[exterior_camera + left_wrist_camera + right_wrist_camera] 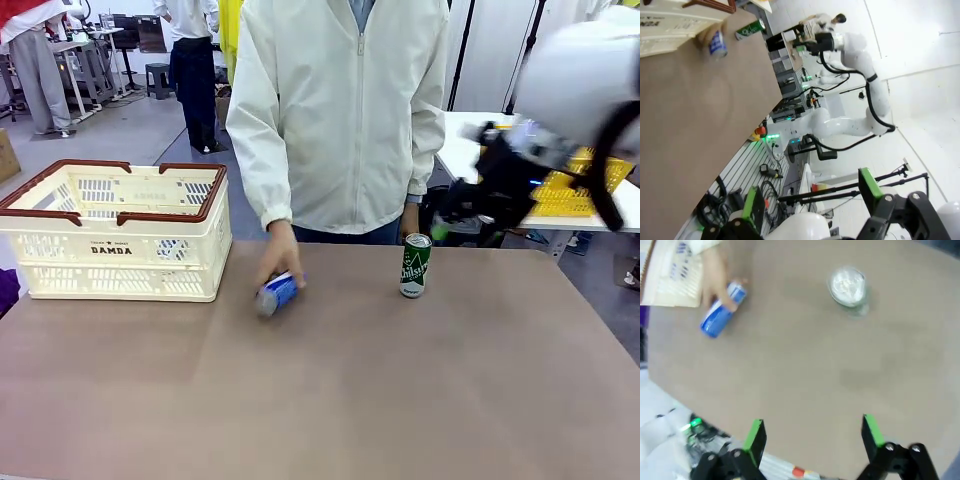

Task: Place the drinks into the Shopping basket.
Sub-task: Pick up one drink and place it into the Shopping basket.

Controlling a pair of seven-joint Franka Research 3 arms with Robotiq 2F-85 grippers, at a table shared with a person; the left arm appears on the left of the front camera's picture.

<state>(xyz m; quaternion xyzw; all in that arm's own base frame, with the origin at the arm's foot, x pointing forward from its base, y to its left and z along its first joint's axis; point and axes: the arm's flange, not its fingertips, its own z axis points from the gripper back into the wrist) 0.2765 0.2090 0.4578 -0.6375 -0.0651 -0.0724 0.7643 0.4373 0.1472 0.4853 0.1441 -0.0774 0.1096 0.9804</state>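
Left of frame centre, the slim blue metal drink can [279, 294] is blurred, its top covered by the person's hand [280, 256].

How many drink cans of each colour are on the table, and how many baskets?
Green can: 1
Blue can: 1
Cream basket: 1
Total: 3

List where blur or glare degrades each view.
Front view: right arm and the hand on the blue can smear with motion, green can crisp; right wrist view: soft throughout, the green can's top glares white; left wrist view: rolled sideways, mostly sharp.
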